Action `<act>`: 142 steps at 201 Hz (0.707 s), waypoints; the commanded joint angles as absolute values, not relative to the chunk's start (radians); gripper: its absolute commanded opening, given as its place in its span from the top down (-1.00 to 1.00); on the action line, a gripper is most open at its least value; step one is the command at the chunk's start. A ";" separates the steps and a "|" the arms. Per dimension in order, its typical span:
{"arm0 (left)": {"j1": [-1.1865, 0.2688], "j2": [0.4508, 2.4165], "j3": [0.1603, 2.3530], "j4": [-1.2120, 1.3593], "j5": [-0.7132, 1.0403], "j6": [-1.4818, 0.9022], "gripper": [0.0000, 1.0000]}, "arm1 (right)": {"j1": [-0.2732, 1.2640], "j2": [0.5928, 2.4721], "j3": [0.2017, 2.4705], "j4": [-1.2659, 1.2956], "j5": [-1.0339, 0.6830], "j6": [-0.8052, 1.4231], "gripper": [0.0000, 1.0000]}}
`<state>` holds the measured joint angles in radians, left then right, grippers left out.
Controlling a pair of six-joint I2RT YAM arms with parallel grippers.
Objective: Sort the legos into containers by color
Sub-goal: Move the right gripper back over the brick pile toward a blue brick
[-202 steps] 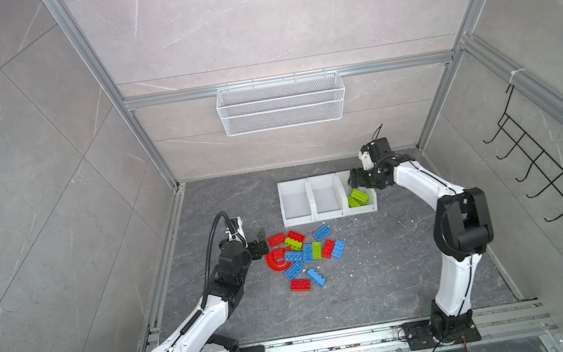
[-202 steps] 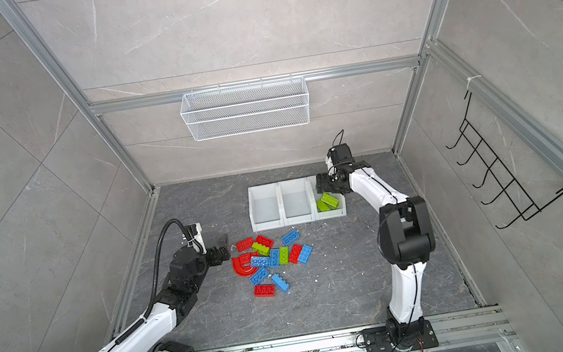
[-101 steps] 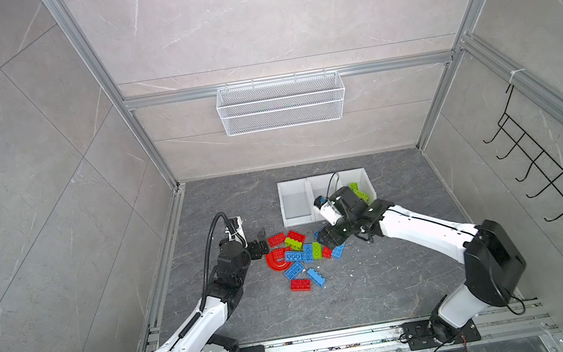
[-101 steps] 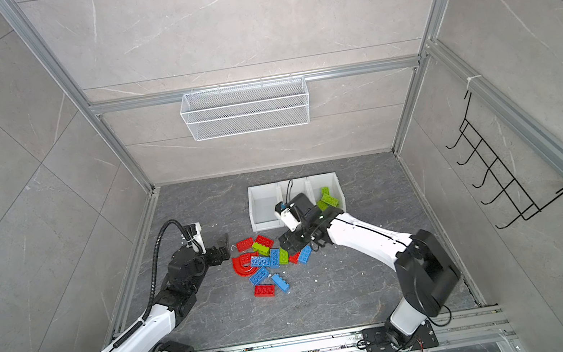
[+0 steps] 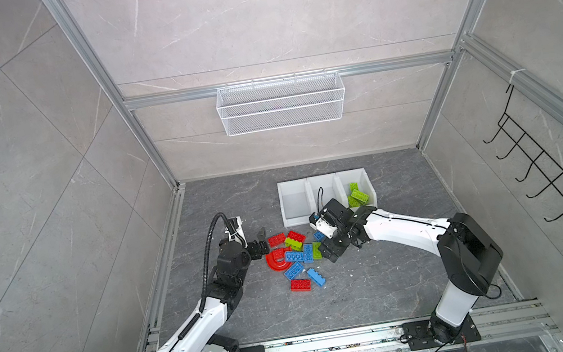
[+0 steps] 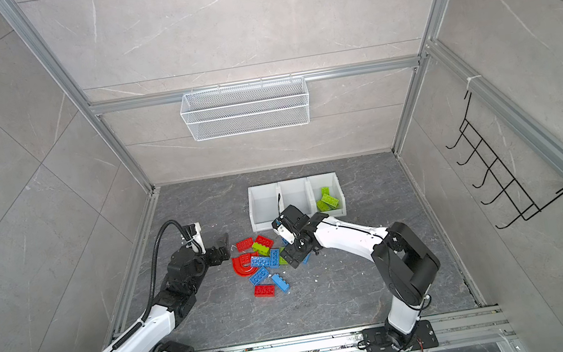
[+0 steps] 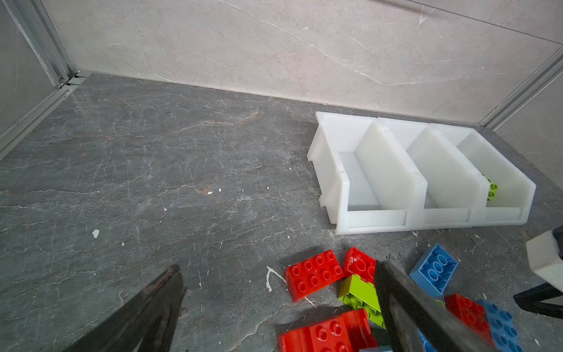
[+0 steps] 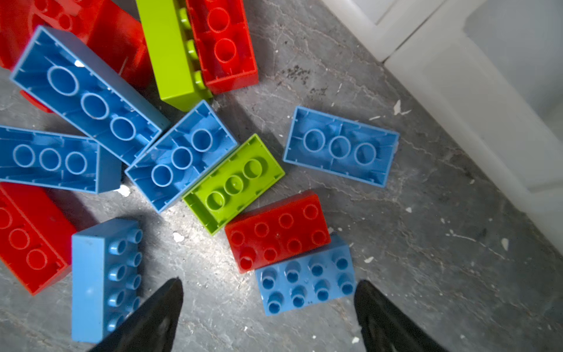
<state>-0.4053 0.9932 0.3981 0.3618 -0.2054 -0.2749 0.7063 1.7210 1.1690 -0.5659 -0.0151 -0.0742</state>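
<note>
Grey stone floor point(image 8: 426, 243) — blue lego point(image 8: 305, 282) just before right hand point(image 8: 268, 279), jaws wide, empty.

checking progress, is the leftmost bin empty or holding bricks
Empty: in both top views the leftmost bin shows only bare white floor, no bricks.

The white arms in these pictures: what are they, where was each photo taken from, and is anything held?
They are two robot arms, left and right, each ending in a two-fingered pincer called a gripper. Two pictures look down from overhead. The other two come from cameras on the arms' wrists, so black fingers poke into view. On the grey table lies a pile of red, blue and green legos. Beyond it stand three joined white containers, the rightmost in the top views holding green bricks. The left gripper and the right gripper are both open and empty. The right one is poised above a blue brick.
</note>
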 commanded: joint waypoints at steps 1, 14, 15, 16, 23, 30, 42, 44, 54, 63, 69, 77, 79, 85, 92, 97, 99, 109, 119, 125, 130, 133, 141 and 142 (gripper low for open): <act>-0.402 0.975 0.417 0.368 -0.198 -0.289 -0.99 | 0.698 1.747 1.177 -0.612 -0.005 -0.044 -0.84; -0.402 0.974 0.416 0.367 -0.208 -0.285 -0.99 | 0.687 1.766 1.184 -0.626 -0.027 -0.034 -0.86; -0.402 0.975 0.417 0.368 -0.208 -0.285 -0.99 | 0.686 1.768 1.186 -0.626 -0.028 -0.033 -0.86; -0.402 0.975 0.417 0.368 -0.208 -0.285 -0.99 | 0.685 1.770 1.187 -0.629 -0.029 -0.032 -0.86; -0.402 0.978 0.417 0.369 -0.213 -0.281 -0.99 | 0.676 1.783 1.195 -0.640 -0.031 -0.027 -0.86; -0.402 0.981 0.416 0.369 -0.216 -0.281 -0.99 | 0.664 1.794 1.201 -0.647 -0.032 -0.018 -0.87; -0.402 0.989 0.418 0.368 -0.214 -0.281 -0.99 | 0.642 1.811 1.205 -0.649 -0.046 -0.005 -0.87; -0.402 0.989 0.419 0.368 -0.213 -0.281 -0.99 | 0.641 1.814 1.205 -0.649 -0.047 -0.003 -0.87; -0.402 0.994 0.421 0.369 -0.209 -0.281 -0.99 | 0.629 1.826 1.210 -0.655 -0.064 0.000 -0.88; -0.402 1.000 0.425 0.368 -0.204 -0.279 -0.99 | 0.627 1.838 1.214 -0.658 -0.059 0.001 -0.88; -0.402 1.003 0.427 0.366 -0.202 -0.278 -0.99 | 0.626 1.843 1.211 -0.647 -0.057 0.007 -0.89; -0.402 1.006 0.430 0.363 -0.199 -0.278 -0.99 | 0.622 1.848 1.204 -0.631 -0.067 0.018 -0.90; -0.402 1.007 0.430 0.363 -0.199 -0.279 -0.99 | 0.621 1.849 1.203 -0.626 -0.072 0.020 -0.90; -0.402 1.008 0.430 0.363 -0.200 -0.279 -0.99 | 0.615 1.854 1.199 -0.616 -0.090 0.026 -0.91; -0.402 1.008 0.430 0.362 -0.198 -0.280 -0.99 | 0.611 1.856 1.197 -0.610 -0.107 0.030 -0.91; -0.402 1.008 0.431 0.363 -0.200 -0.279 -0.99 | 0.611 1.858 1.196 -0.607 -0.113 0.032 -0.91; -0.402 1.008 0.431 0.363 -0.200 -0.280 -0.99 | 0.611 1.858 1.195 -0.605 -0.115 0.033 -0.92; -0.402 1.005 0.429 0.362 -0.203 -0.279 -0.99 | 0.611 1.864 1.193 -0.593 -0.109 0.039 -0.92; -0.402 1.003 0.425 0.362 -0.207 -0.280 -0.99 | 0.610 1.875 1.192 -0.592 -0.097 0.043 -0.92; -0.402 1.003 0.424 0.362 -0.211 -0.282 -0.99 | 0.610 1.884 1.198 -0.598 -0.084 0.046 -0.92; -0.402 1.002 0.424 0.363 -0.212 -0.282 -0.99 | 0.608 1.891 1.204 -0.608 -0.071 0.051 -0.91; -0.402 1.002 0.424 0.362 -0.211 -0.279 -0.99 | 0.607 1.895 1.206 -0.611 -0.066 0.054 -0.91; -0.402 1.003 0.425 0.362 -0.213 -0.279 -0.99 | 0.603 1.899 1.211 -0.620 -0.053 0.063 -0.88; -0.402 1.002 0.424 0.362 -0.213 -0.279 -0.99 | 0.602 1.899 1.212 -0.622 -0.051 0.064 -0.88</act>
<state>-0.4053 1.0077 0.3981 0.3420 -0.2066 -0.2768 0.6136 1.8633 1.1866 -0.6022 -0.0776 0.0242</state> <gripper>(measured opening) 0.996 0.952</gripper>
